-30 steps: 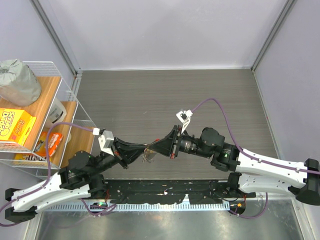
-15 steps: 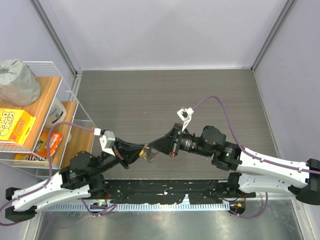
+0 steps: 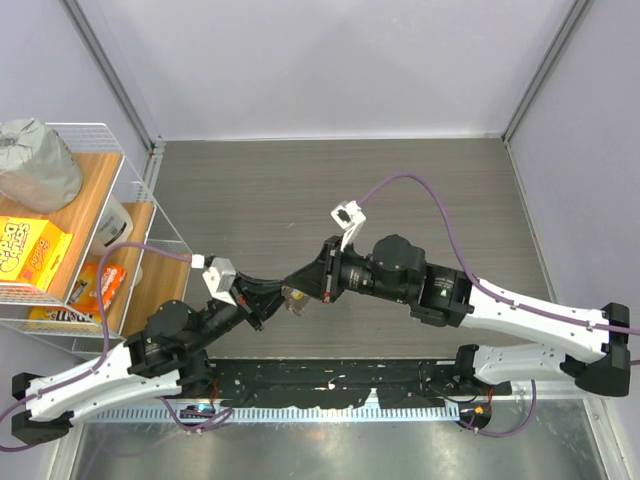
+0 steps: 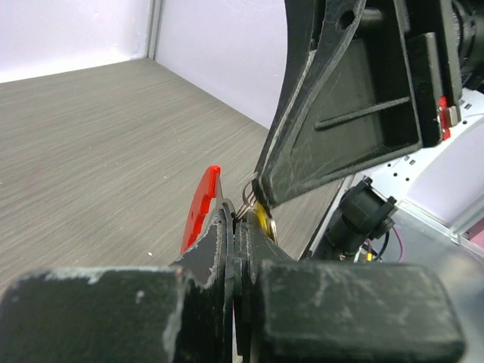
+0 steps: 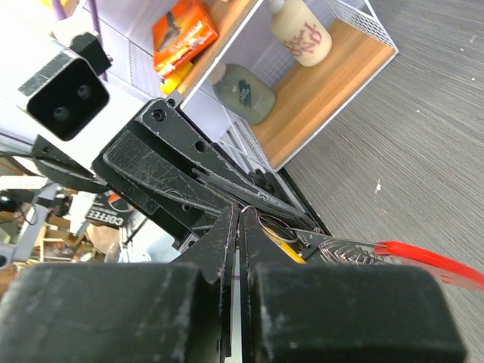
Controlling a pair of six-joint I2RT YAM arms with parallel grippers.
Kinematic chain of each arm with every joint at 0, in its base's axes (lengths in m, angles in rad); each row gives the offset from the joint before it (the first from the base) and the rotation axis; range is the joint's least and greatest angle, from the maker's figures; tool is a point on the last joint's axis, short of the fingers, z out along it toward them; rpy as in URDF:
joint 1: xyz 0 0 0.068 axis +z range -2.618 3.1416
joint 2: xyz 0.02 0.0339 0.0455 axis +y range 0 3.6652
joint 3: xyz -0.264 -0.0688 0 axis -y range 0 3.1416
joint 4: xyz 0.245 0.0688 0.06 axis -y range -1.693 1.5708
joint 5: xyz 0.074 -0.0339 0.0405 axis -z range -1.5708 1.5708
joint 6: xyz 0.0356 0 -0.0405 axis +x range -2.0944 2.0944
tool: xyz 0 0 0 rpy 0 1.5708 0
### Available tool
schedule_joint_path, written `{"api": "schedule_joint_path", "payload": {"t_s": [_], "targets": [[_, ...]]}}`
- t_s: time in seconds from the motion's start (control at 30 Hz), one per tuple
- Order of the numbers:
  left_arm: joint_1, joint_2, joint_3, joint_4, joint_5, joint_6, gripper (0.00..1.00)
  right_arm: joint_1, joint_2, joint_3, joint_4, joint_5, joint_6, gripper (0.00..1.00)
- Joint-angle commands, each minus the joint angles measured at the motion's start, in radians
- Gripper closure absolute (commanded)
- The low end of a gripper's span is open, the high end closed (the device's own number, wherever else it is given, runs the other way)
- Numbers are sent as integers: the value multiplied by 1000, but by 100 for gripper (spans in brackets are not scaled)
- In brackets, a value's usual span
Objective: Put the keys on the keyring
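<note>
Both grippers meet tip to tip above the table's near middle. My left gripper (image 3: 283, 296) (image 4: 237, 218) is shut on the keyring (image 3: 296, 301). Its thin silvery rings (image 4: 248, 198) poke out at the jaw tips and its red plastic piece (image 4: 200, 209) hangs at the left. My right gripper (image 3: 303, 290) (image 5: 240, 215) is shut, pinching a thin wire ring (image 5: 277, 224) of that bunch at its tips. The key's yellow head (image 4: 262, 218) (image 5: 284, 246) lies just outside both pairs of jaws, against the rings. The red piece (image 5: 429, 266) and a coiled link (image 5: 349, 252) extend to the right. The key's metal blade is hidden.
A white wire rack (image 3: 110, 215) with wooden shelves stands at the left edge, holding a yellow box (image 3: 30, 250), an orange packet (image 3: 100, 285) and a grey bag (image 3: 35, 165). Grey walls bound the wood-grain table (image 3: 400, 180). A black rail (image 3: 330, 385) runs along the near edge.
The right arm has swung left and its wrist has moved toward the table's middle. The meeting point of both grippers has shifted slightly left and farther away. Both stay shut.
</note>
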Motion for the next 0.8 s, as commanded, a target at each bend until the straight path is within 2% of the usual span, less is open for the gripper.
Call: {"api": "schedule_joint_path", "payload": {"t_s": [0.0,0.17,0.37,0.43,0.6,0.67,0.7,0.77], "targets": [[0,42,-9,84,1,18,100,57,81,186,-133,-13,-58,94],[-2,51,-6,133,7,28,100,85,129,283,-267,-11,-99,95],[0,36,-21,232,79,34,100,116,170,355,-376,-60,-158,95],[0,31,-26,268,108,28,100,139,196,392,-422,-69,-197,91],[0,24,-26,314,142,5,100,186,232,464,-537,-57,-257,78],[0,19,-24,324,151,-2,100,194,220,463,-539,-54,-269,70],[0,14,-24,331,156,-7,100,197,215,466,-542,-54,-276,61],[0,8,-24,340,163,-15,100,200,210,478,-562,-52,-289,55]]}}
